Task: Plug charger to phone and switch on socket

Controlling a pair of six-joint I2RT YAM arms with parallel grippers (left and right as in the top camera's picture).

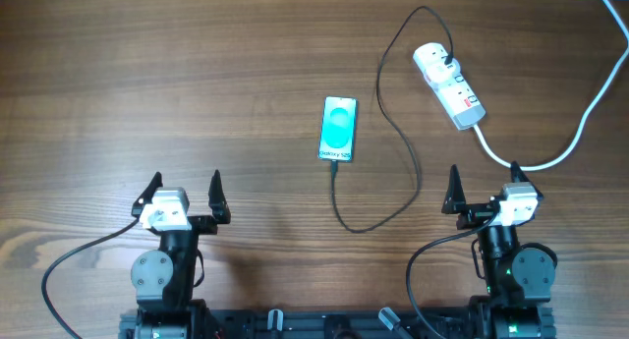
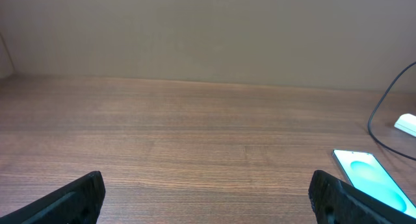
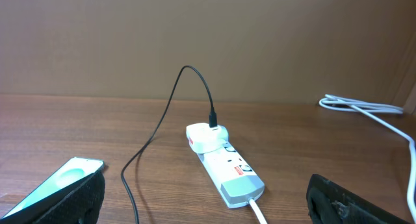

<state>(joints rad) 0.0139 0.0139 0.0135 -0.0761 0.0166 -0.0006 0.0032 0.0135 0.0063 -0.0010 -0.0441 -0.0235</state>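
Note:
The phone (image 1: 338,129) lies flat mid-table, cyan screen up, its white strip at the near end. It also shows in the left wrist view (image 2: 374,178) and the right wrist view (image 3: 62,178). The charger's black cable (image 1: 398,133) loops from the phone's near end, where its tip meets the phone's edge, to a white adapter (image 3: 208,136) in the socket (image 1: 449,84). The socket (image 3: 224,162) lies at the far right with red switch marks. My left gripper (image 1: 185,192) and right gripper (image 1: 485,182) are open, empty and near the table's front edge.
The socket's thick white lead (image 1: 580,123) curves from the strip's near end, passes just beyond my right gripper and runs off the far right edge; it shows in the right wrist view (image 3: 370,110). A plain wall stands behind the wooden table (image 1: 147,84).

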